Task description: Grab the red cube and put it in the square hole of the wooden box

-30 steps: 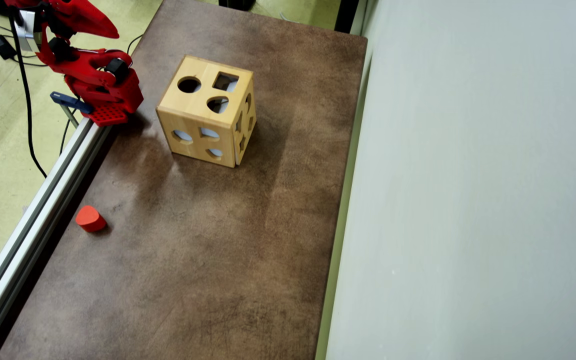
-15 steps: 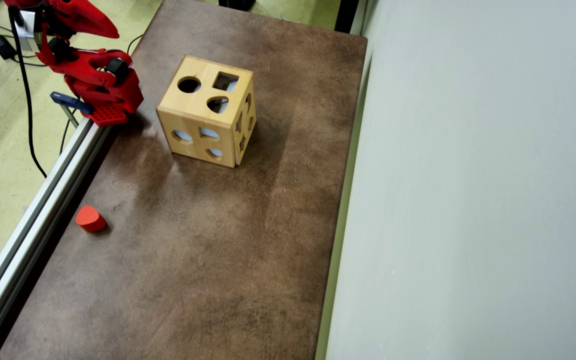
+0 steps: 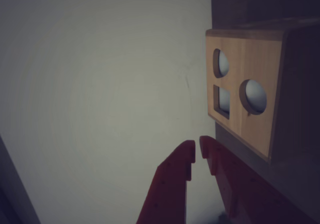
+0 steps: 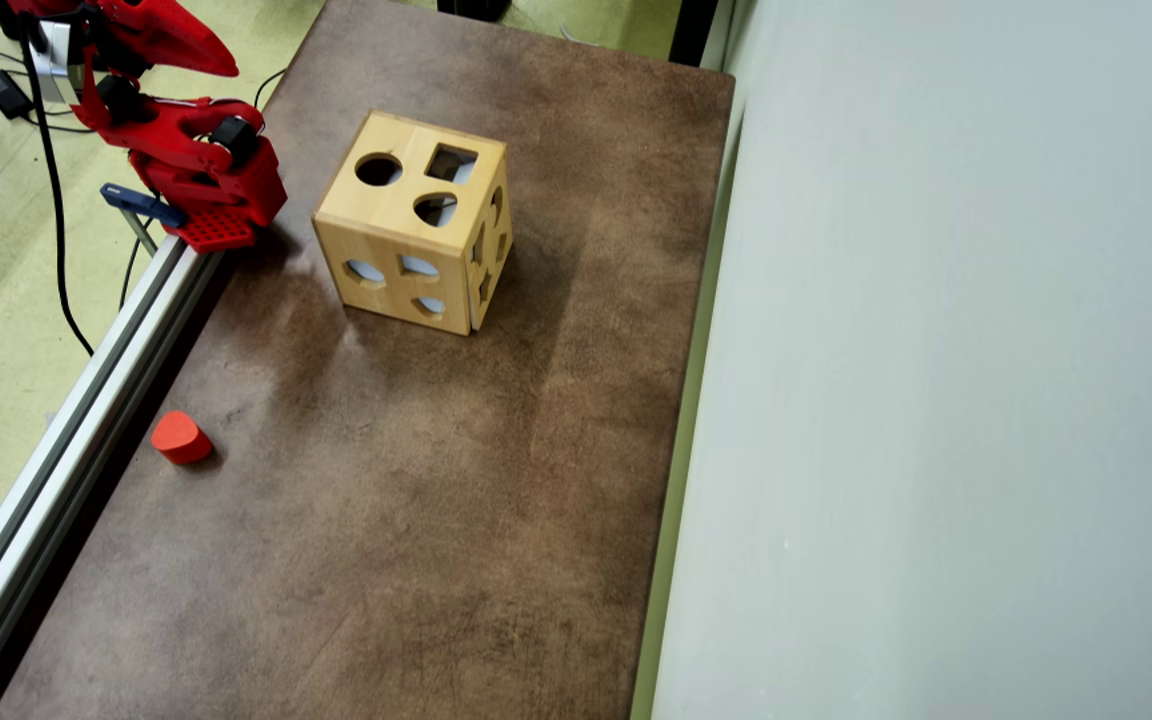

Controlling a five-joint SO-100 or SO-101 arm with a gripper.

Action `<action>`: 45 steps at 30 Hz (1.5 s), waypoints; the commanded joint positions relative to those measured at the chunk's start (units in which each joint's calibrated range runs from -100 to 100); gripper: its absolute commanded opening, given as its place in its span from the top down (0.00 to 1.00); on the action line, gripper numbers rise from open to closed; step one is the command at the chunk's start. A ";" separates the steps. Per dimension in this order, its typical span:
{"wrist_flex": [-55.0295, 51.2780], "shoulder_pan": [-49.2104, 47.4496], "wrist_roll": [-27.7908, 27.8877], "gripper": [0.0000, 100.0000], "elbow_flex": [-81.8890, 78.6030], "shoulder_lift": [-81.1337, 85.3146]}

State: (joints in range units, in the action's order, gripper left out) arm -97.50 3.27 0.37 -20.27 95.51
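The wooden box (image 4: pixel 391 215) stands on the brown table toward its far end, with the square hole (image 4: pixel 451 163) in its top face beside a round and a teardrop opening. The wrist view lies on its side and shows the wooden box (image 3: pixel 260 63) at the right, its square hole (image 3: pixel 221 101) among the three openings. My red gripper (image 3: pixel 197 150) is shut with nothing between its fingers, short of the box. From overhead the gripper (image 4: pixel 221 65) sits folded back at the top left, clear of the box. The red cube is out of view.
An orange-red block with a curved side (image 4: pixel 181 438) lies near the table's left edge, by an aluminium rail (image 4: pixel 66 450). A pale wall (image 4: pixel 936 400) borders the table on the right. The arm's base (image 4: pixel 216 195) is clamped at the table's left edge beside the box.
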 commanded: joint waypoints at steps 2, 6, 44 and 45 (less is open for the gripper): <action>-0.49 -0.22 0.39 0.97 -0.12 -0.26; -0.49 -0.22 0.39 0.97 -0.12 -0.26; -0.33 -0.08 -0.20 0.97 -0.39 -0.26; -0.33 -0.08 -0.20 0.97 -0.39 -0.26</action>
State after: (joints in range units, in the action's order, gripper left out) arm -97.50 3.27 0.37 -20.63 95.51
